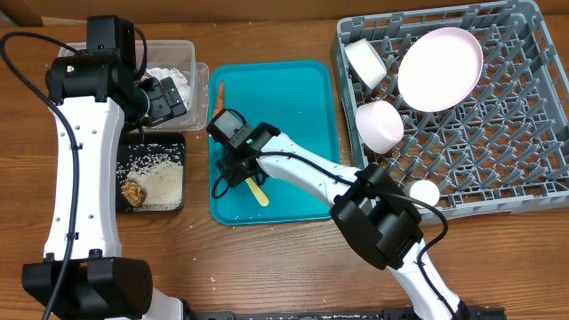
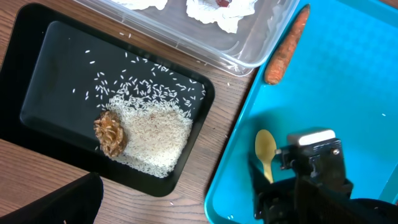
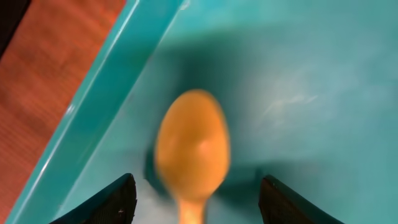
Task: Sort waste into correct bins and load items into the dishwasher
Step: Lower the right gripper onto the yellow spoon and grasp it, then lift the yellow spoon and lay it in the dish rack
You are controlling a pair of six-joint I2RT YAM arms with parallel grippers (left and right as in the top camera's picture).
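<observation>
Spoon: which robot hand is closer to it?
Right. The right hand hangs just over the spoon, open, a finger on each side of its bowl. The left hand is away by the tub.

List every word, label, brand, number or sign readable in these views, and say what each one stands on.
None: no text can be read in any view.
Yellow spoon: plain, and blurred in the right wrist view.
Teal tray, black tray, clear tub, grey dish rack: no markings show.
Arm housings: any lettering is too small to make out.
</observation>
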